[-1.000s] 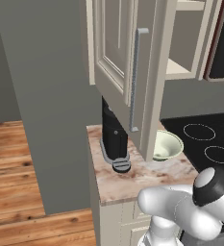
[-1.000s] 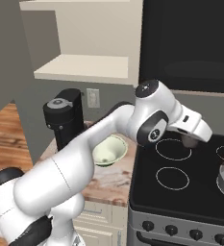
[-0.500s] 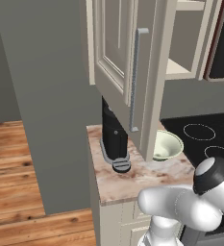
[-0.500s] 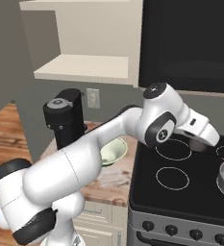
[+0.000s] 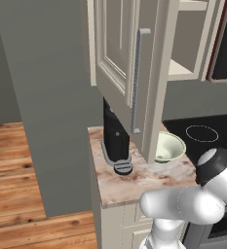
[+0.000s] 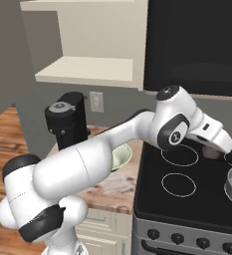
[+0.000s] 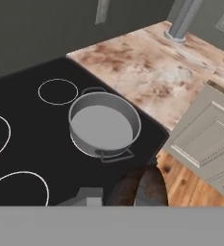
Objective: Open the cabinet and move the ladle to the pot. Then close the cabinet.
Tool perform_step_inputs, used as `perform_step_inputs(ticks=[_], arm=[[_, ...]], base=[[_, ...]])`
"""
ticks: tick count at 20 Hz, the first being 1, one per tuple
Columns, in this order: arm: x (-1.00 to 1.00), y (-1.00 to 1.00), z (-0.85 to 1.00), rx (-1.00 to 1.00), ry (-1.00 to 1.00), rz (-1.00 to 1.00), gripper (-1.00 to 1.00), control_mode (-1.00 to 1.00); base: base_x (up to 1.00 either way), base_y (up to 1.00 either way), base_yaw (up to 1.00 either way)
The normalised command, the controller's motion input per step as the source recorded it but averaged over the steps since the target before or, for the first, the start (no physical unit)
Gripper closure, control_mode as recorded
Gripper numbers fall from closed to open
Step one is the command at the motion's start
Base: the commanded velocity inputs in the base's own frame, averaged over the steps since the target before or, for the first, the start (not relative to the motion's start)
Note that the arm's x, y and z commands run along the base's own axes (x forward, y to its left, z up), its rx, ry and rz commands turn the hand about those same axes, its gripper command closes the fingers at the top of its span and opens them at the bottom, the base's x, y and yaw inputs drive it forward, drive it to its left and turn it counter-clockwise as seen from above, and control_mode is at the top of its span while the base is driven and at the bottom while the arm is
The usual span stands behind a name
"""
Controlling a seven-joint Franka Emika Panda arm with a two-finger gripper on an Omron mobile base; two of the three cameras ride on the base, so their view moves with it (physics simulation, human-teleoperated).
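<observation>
I'm carrying the ladle [image 7: 140,187], fingers pinched on it, toward the pot [image 7: 104,124]. Cabinet [image 5: 129,73] hangs open. Next: centre over the pot, then release.

The cabinet [image 5: 134,73] hangs over the tabletop [image 5: 134,180], its door swung open. Beneath it, a coffee machine [image 5: 116,138] stands left of a bowl [image 5: 167,147]. The stove [image 6: 187,189] adjoins the tabletop's right side, and the pot [image 7: 104,125] sits on the stove.
</observation>
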Motion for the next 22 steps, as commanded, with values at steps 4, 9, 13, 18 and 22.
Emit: perform_step_inputs(ticks=[4,9,13,18,22], arm=[[0.04,-0.10,-0.08,0.03,0.00,-0.04,1.00,-1.00],[0.07,-0.10,-0.06,0.03,0.02,-0.04,1.00,-1.00],[0.05,-0.12,0.00,0.06,0.03,-0.03,1.00,-1.00],[0.07,-0.15,0.00,0.07,0.04,-0.03,1.00,-1.00],[0.08,-0.14,-0.08,0.07,0.00,-0.03,1.00,-1.00]], base=[[0.00,0.00,0.00],[0.00,0.00,0.00],[0.00,0.00,0.00],[0.00,0.00,0.00],[0.00,0.00,0.00]])
